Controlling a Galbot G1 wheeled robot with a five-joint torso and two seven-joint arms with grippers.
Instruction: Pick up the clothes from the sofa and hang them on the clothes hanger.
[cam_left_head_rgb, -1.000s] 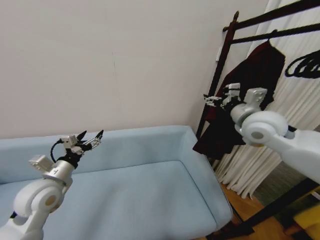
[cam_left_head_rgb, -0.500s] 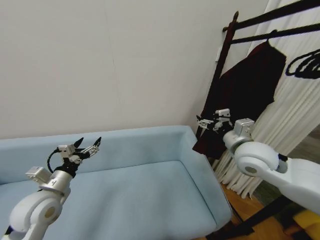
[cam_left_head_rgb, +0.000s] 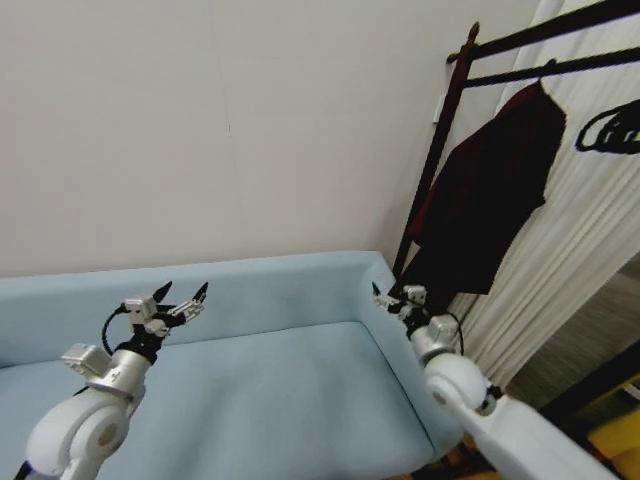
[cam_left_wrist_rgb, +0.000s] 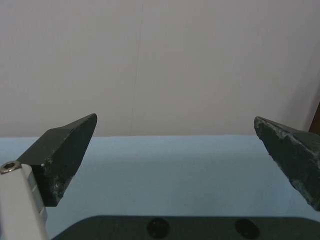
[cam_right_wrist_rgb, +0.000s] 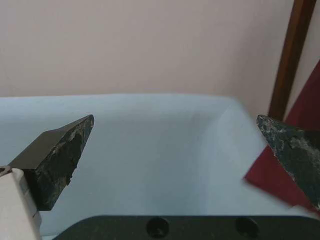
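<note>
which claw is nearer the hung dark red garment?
The right claw, open at the light blue sofa's end arm, just below the dark red garment; the left claw, also open, sits far off over the sofa's back.

1. Sofas: one. A light blue sofa (cam_left_head_rgb: 300, 400), set against the wall.
2. Garments: one. A dark red garment (cam_left_head_rgb: 490, 195), hanging on the rack.
3. Clothes racks: one. A dark wooden clothes rack (cam_left_head_rgb: 441, 140), carrying two horizontal bars, an upper bar (cam_left_head_rgb: 570, 22) and a lower bar (cam_left_head_rgb: 570, 68).
4. Loose hangers: one black hanger (cam_left_head_rgb: 610, 128) counted for sure. It is cut by the frame edge, so I cannot tell whether there are more.
5. Curtains: one pale curtain (cam_left_head_rgb: 580, 250).
6. Grippers: two, the left gripper (cam_left_head_rgb: 183, 293) and the right gripper (cam_left_head_rgb: 392, 297).
7. Fingers (cam_left_wrist_rgb: 65, 150): two dark pointed ones per gripper, four in all.
</note>
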